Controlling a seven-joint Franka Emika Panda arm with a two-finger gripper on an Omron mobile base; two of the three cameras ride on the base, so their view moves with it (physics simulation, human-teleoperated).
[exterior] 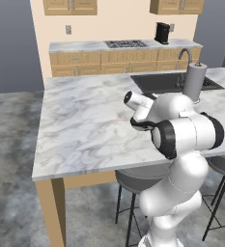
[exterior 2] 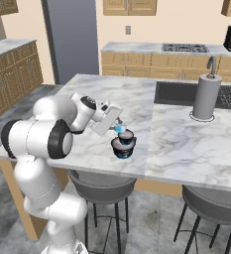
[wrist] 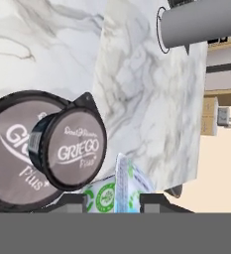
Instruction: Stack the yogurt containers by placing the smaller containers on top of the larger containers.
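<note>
Clamped between the jaws, the tiny pale-blue cup (wrist: 118,191) hangs just above and left of the small dark tub (wrist: 70,151), which already sits on the wide dark-blue tub (wrist: 15,154) on the table (wrist: 146,99).

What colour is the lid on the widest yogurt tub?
Grey-brown with white lettering, on a dark rim. The widest tub shows best in the hand view.

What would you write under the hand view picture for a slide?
Gripper holding the tiny pale-blue cup beside the small dark tub, which sits on the wide tub.
</note>
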